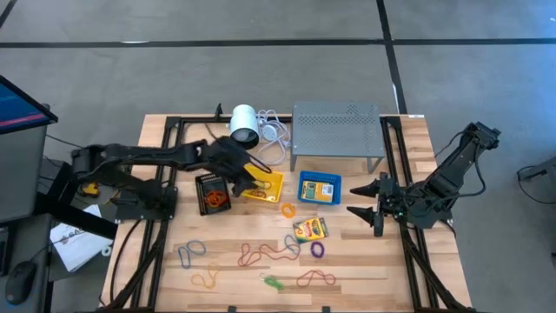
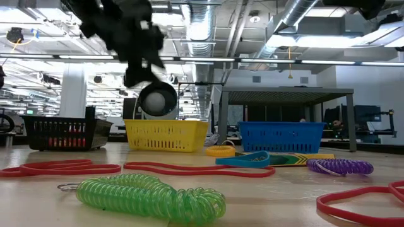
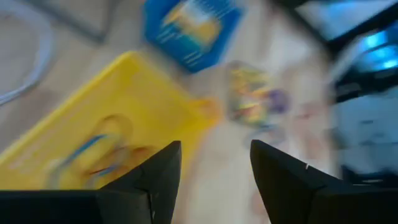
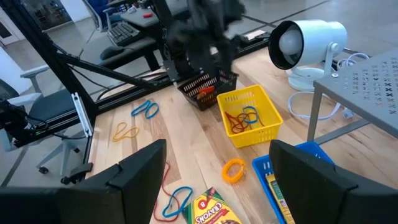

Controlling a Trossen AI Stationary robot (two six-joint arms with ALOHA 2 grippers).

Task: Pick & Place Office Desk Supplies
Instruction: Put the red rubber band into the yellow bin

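item: desk-supply sorting, tabletop. left gripper is hovering over the yellow tray, its fingers standing apart with nothing between them; the tray is holding a few coloured bands, though the left wrist view is too smeared to say exactly what is lying in it. black tray is sitting just beside it on the left-arm side, blue tray on the other side with a crayon box inside. right gripper is waiting near the table's right rail, jaws wide and empty. still loose on the boards: an orange ring just beside the yellow tray, a crayon box and a purple coil between the two arms, a red band and a blue band toward the front edge. the orange ring is lying nearest the left gripper, toward the table's centre, so the left arm is looking the likelier for it; the crayon box, long axis slanting across the boards, is lying nearer the right gripper.
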